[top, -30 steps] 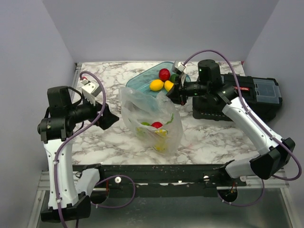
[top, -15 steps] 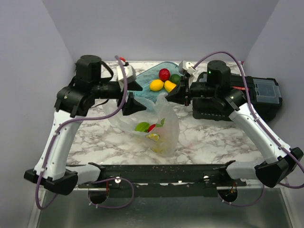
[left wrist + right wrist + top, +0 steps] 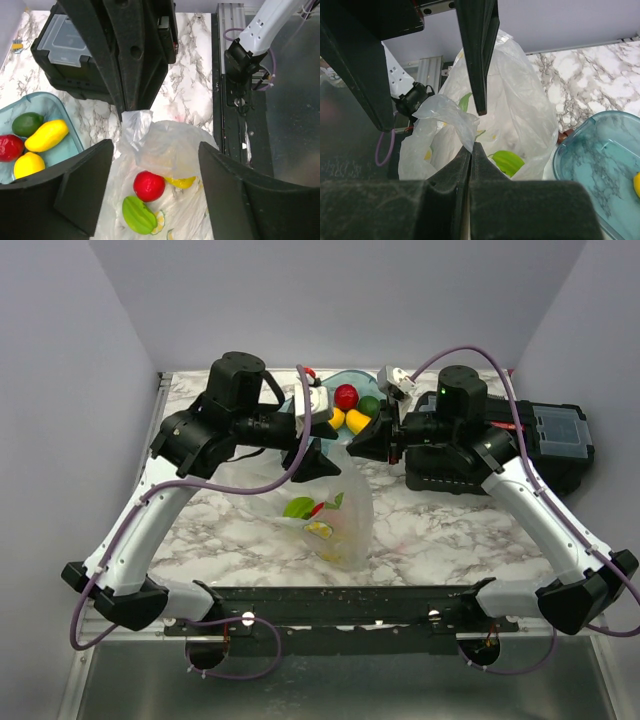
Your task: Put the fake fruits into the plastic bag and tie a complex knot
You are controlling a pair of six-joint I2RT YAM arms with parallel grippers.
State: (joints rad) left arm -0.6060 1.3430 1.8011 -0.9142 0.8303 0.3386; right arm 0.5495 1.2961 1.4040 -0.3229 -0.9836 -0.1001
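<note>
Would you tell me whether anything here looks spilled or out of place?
Nothing stands out: the plastic bag stands upright, its rim pinched in the right gripper, and other fake fruits lie in the teal tub.

The white-and-black left arm [image 3: 140, 540] slopes up from its base at 8 o'clock to an elbow near 11, wrist turned toward 3 o'clock. The black two-finger left gripper [image 3: 312, 456] has its fingers [image 3: 85, 185] spread wide. The matching right arm [image 3: 530, 500] slopes up from 4 o'clock, forearm aimed at 9. The right gripper [image 3: 363, 445] is clamped on a fold of the thin clear printed plastic bag [image 3: 520, 100]. The two grippers seem nearly tip to tip.
</note>
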